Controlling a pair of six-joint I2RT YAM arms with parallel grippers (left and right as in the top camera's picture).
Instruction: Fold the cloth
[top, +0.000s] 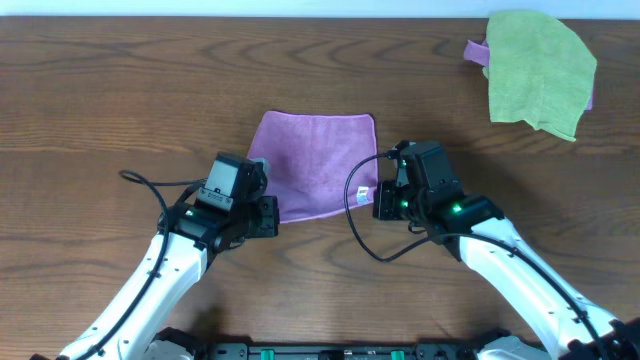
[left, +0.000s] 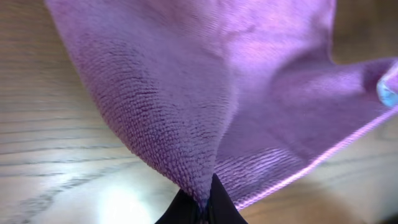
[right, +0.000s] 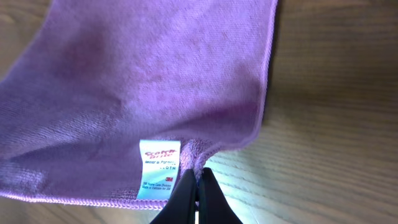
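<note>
Now | left gripper (left: 202, 206) pinches one near corner of purple cloth (top: 315, 160) | right gripper (right: 198, 182) pinches the other | fold not made yet

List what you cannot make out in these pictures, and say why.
Overhead: near corners of the cloth, hidden under the arms.
Left wrist: most of the left gripper, cut off by the bottom edge.
Right wrist: small print on the label, too small to read.
Overhead: the purple item, mostly covered by the green cloth.

I see a small square lilac-purple terry cloth (top: 315, 160), its tag (right: 159, 173) white with red lettering, on a brown wood-grain table (top: 100, 80).
</note>
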